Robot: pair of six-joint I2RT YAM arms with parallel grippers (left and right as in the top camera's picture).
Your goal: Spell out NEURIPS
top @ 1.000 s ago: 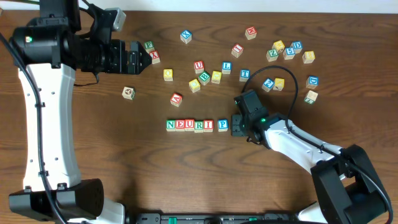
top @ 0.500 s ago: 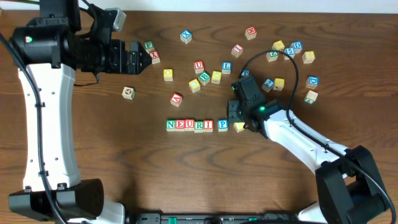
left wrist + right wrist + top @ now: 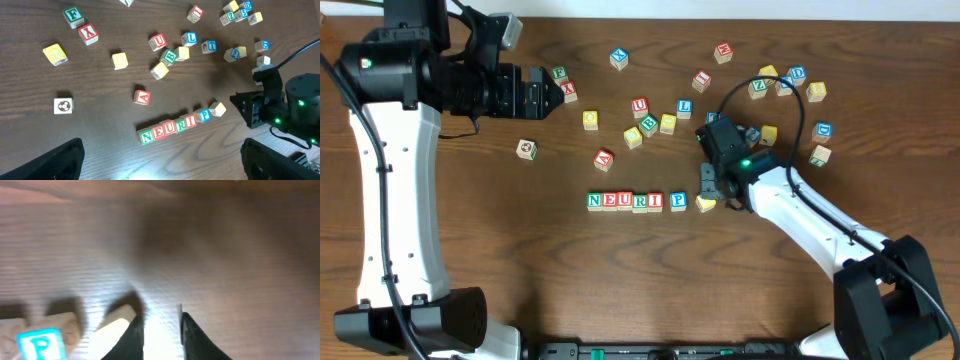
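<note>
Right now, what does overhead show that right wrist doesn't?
Only overhead: the row of small wooden letter cubes reading N-E-U-R-I, the scattered spare cubes, and the left gripper, well away from the row. Only right wrist: the right gripper up close, fingers narrowly parted, nothing between them. Both: the blue-lettered P cube and the yellow-faced wooden cube right after it.

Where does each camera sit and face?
Overhead: fixed above the table, looking straight down; left arm and right arm show.
Left wrist: high over the table, angled down at the NEURIP row; left hand at the bottom corners.
Right wrist: low near the table; right hand in front, P cube lower left.
Shared: overhead and left wrist both show that row.
</note>
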